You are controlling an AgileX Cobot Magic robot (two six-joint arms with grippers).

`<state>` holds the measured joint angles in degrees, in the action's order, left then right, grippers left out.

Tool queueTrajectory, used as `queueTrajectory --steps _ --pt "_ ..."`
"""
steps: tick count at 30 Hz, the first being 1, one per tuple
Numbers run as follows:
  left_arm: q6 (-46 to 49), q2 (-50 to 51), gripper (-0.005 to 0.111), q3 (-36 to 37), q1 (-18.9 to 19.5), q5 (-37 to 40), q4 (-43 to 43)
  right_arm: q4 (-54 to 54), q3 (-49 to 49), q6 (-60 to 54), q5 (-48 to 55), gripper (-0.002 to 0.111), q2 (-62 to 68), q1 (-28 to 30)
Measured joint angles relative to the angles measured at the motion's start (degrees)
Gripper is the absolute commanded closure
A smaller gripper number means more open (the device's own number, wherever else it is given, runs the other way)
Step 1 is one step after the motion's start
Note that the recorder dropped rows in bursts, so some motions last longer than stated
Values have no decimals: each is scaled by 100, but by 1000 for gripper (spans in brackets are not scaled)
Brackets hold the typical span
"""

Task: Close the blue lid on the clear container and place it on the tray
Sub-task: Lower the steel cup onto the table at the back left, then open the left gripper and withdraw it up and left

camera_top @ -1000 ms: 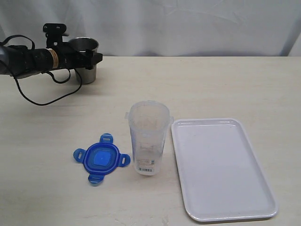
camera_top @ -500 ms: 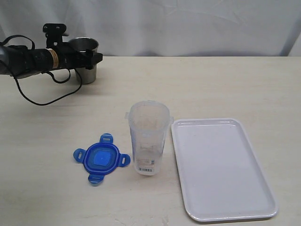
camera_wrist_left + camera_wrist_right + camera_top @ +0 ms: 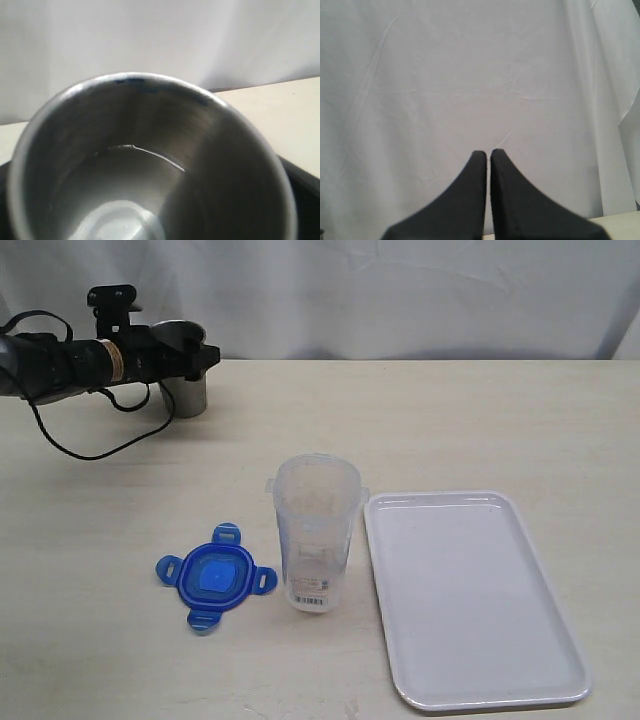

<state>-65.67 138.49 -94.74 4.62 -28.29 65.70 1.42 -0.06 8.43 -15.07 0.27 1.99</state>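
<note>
Exterior view: the task is not yet begun in any visible respect. The blue lid (image 3: 215, 578) lies flat on the surface (image 3: 450, 420), top face up, flaps spread, just beside the clear container (image 3: 316, 535) on its left-hand side and apart from it. The clear container stands upright on the surface with its mouth uncovered, close to the near-left edge of the tray (image 3: 470, 600) but outside its rim. The tray carries nothing.

Arm status:
- The left claw (image 3: 195, 358) is at the far-left corner of the surface, well apart from every task item. It sits at the rim of a steel cup (image 3: 185, 395). In the left wrist view the steel cup (image 3: 150, 165) fills the frame, with dark claw parts at both lower corners. Whether the jaws press on the cup or stand clear of it cannot be determined.
- The right claw (image 3: 488, 155) is clenched and grasps nothing. It points at the white cloth (image 3: 470, 75) behind the surface and does not appear in the exterior view.

Remaining work, as judged from this layout:
1. Pick up the blue lid.
2. Seat it on the container mouth and snap it closed.
3. Lift the closed container onto the tray.

All three steps are outstanding.
</note>
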Motion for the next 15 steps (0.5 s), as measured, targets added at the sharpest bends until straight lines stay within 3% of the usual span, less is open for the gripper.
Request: queueTrajectory --steps 3,8,15 --pt "27 -11 12 0 0 178 -4 0 0 0 0 104 0 0" --pt "296 -218 12 0 -35 1114 221 0 0 0 0 104 0 0" --pt "278 -306 12 0 -35 715 281 0 0 0 0 104 0 0"
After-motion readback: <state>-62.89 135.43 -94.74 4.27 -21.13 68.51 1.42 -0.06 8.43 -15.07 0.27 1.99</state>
